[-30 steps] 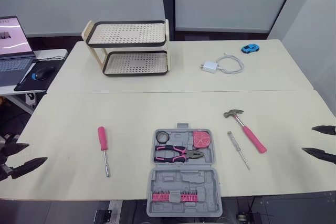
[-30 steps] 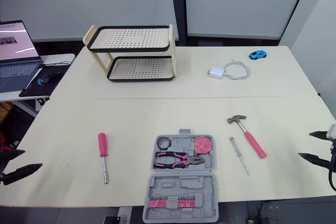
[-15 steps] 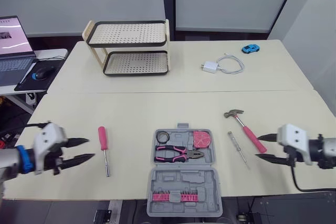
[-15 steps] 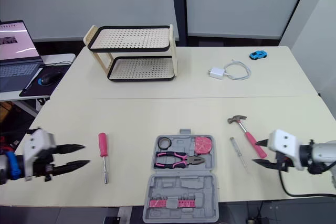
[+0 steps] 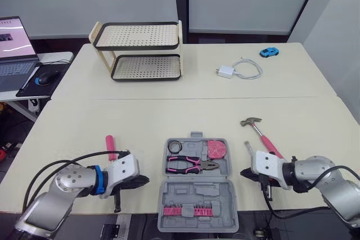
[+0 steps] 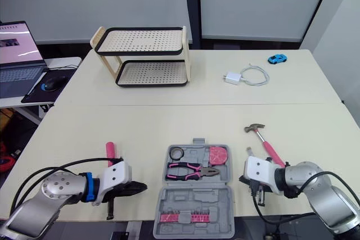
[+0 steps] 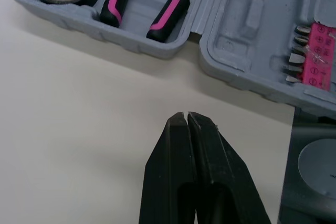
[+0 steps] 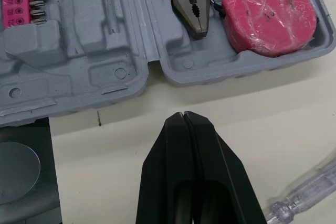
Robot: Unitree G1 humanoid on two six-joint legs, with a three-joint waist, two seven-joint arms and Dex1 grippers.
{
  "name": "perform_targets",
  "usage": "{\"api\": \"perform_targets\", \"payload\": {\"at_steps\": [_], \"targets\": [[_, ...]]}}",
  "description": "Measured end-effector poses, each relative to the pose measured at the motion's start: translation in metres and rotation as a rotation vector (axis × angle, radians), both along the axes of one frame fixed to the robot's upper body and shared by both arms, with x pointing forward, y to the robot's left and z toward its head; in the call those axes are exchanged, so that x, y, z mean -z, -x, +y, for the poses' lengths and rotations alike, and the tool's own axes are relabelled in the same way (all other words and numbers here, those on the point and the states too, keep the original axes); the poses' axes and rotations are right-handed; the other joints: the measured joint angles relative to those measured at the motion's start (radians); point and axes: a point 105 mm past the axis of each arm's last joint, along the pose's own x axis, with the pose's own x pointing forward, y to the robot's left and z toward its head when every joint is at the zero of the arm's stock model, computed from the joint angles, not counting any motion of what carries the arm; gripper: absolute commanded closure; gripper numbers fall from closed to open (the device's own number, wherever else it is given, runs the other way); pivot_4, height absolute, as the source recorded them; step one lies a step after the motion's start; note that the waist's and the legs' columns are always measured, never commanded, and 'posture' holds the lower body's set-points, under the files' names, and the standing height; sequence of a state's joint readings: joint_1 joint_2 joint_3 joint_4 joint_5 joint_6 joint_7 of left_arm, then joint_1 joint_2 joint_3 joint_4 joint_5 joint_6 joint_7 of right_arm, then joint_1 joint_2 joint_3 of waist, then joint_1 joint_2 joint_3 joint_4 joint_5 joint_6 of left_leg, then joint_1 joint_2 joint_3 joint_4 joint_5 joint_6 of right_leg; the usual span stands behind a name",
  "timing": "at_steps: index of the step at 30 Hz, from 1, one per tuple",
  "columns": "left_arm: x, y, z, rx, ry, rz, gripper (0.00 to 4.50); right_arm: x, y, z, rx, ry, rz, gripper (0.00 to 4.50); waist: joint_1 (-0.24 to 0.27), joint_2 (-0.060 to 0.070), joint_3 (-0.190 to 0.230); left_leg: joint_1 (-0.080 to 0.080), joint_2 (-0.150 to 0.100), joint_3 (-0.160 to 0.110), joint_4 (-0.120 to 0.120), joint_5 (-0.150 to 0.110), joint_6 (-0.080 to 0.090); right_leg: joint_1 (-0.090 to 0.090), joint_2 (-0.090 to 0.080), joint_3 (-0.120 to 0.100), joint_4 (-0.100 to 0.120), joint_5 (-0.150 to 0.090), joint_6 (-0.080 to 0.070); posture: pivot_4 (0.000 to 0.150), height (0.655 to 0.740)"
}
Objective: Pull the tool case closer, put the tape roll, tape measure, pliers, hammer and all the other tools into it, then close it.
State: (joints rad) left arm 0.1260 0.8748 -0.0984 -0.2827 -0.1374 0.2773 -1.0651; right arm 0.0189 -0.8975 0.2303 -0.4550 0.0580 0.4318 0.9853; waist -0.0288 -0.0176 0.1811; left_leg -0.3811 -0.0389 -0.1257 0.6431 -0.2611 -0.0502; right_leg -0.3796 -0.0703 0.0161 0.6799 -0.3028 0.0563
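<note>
The grey tool case [image 5: 222, 168] lies open at the table's front edge. It holds a tape roll [image 5: 174, 147], pink-handled pliers [image 5: 191, 165], a pink tape measure [image 5: 215, 149] and a strip of bits [image 5: 185, 211]. A pink-handled hammer [image 5: 261, 136] and a clear screwdriver [image 5: 247, 149] lie to its right. A pink screwdriver [image 5: 111, 145] lies to its left. My left gripper [image 5: 143, 180] is shut and empty, its tip just left of the case [image 7: 247, 24]. My right gripper [image 5: 243, 173] is shut and empty, its tip just right of the case near the tape measure [image 8: 270, 11].
A two-tier perforated rack [image 5: 140, 51] stands at the back left. A white charger with its cable [image 5: 239, 69] and a blue toy car [image 5: 269, 52] lie at the back right. A laptop [image 5: 14, 49] and mouse [image 5: 45, 78] sit on a side desk to the left.
Both arms have swung in from the table's outer sides to flank the case. Both grippers have gone from open to shut.
</note>
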Motion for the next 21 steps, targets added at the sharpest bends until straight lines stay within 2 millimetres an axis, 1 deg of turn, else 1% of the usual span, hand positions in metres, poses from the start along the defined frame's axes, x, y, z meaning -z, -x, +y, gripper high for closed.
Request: {"api": "perform_targets", "payload": {"at_steps": [3,5,8,14,21], "targets": [[0.011,0.0,-0.011,-0.004,0.005,0.002,4.47,0.007,0.003,0.006,-0.018,0.017,0.004,4.5,0.0,0.0,0.0,0.0,0.0,0.0,0.0,0.0,0.0,0.0,0.0,0.0,0.0,0.0,0.0,0.15,0.74],[0.018,0.002,-0.012,-0.009,-0.008,0.015,4.47,0.01,0.004,0.006,-0.023,0.034,0.003,4.5,-0.001,0.0,0.0,0.0,0.0,0.0,0.0,0.0,0.0,0.0,0.0,0.0,0.0,0.0,0.0,0.15,0.74],[0.024,0.0,-0.012,-0.027,-0.017,0.015,4.47,0.014,0.003,0.005,-0.022,0.06,-0.01,4.5,0.0,0.0,0.0,0.0,0.0,-0.001,0.0,0.0,0.0,0.0,0.0,-0.001,0.0,0.0,0.0,0.15,0.74],[0.025,-0.008,-0.024,-0.029,0.006,-0.02,4.47,0.025,0.003,0.016,-0.034,0.065,-0.013,4.5,0.002,0.001,-0.001,0.0,-0.001,-0.001,0.001,0.0,0.0,0.001,-0.001,-0.001,0.0,0.0,0.0,0.15,0.74],[0.028,-0.016,-0.041,-0.017,0.035,-0.042,4.47,0.031,-0.003,0.026,-0.064,0.091,-0.027,4.5,0.006,0.003,-0.003,0.003,-0.001,-0.003,0.001,0.0,0.0,0.006,-0.002,-0.002,-0.001,0.0,0.001,0.15,0.74]]}}
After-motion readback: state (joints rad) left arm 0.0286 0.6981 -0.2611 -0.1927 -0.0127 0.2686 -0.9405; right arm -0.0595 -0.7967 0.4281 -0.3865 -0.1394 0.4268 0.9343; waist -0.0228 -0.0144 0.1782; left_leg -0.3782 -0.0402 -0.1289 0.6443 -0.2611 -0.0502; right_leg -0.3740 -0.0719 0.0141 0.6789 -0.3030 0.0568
